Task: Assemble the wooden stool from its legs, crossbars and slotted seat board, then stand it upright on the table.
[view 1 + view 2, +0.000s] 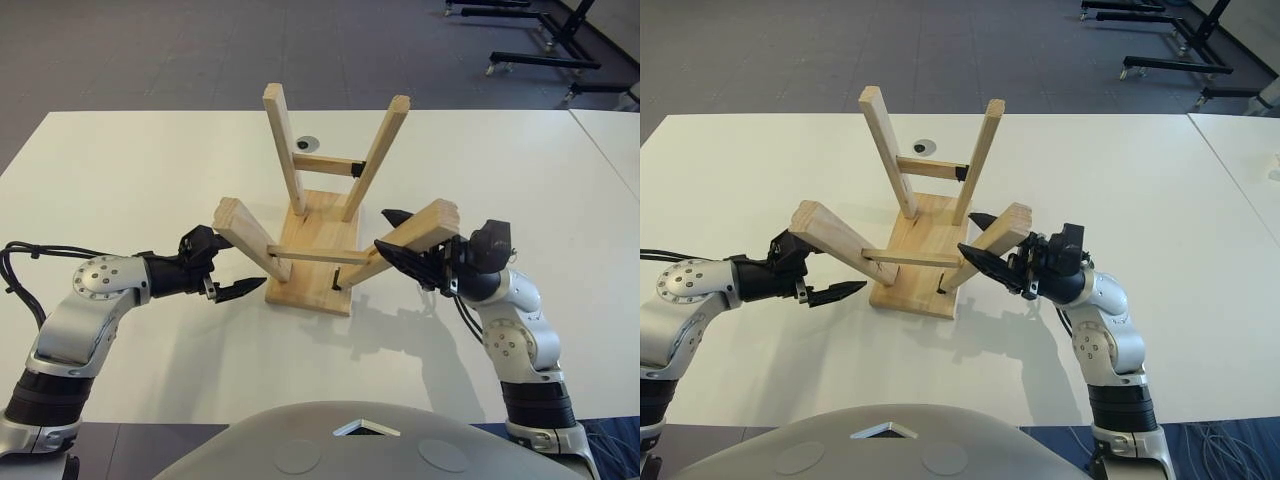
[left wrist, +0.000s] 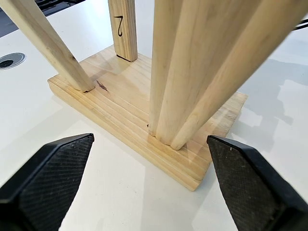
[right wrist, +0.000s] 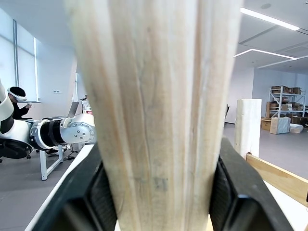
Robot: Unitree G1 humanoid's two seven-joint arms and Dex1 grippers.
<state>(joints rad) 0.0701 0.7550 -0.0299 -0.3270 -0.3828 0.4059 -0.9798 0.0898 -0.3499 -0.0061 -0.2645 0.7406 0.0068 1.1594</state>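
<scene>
On the left, the left gripper (image 1: 235, 265) hangs low over the white table (image 1: 120, 180), just beside the near left corner of the stool. Its fingers (image 2: 53, 178) are spread wide, and in the left wrist view neither black pad touches wood. Ahead of that gap the left near leg (image 1: 245, 232) rises from the seat board (image 1: 310, 292) and leans outward toward the left arm. The stool sits at the middle of the table, upside down (seat flat on the surface, all four legs pointing up). The seat board is a pale rectangular slab, and its short edge faces the robot. A thin near crossbar (image 1: 310, 256) runs across between the two splayed near legs. Behind it stand the far left leg (image 1: 285, 150) and the far right leg (image 1: 378, 155), taller in the picture and tilted away from each other. They are joined high up by the far crossbar (image 1: 325, 165). Just past them a small round cable port (image 1: 308, 143) is set into the tabletop. Further right, the right near leg (image 1: 425, 228) slants out toward the right arm. The right gripper (image 1: 386, 230) is clamped on it partway up, and in the right wrist view its pads (image 3: 231, 192) press against both sides of the wood.
</scene>
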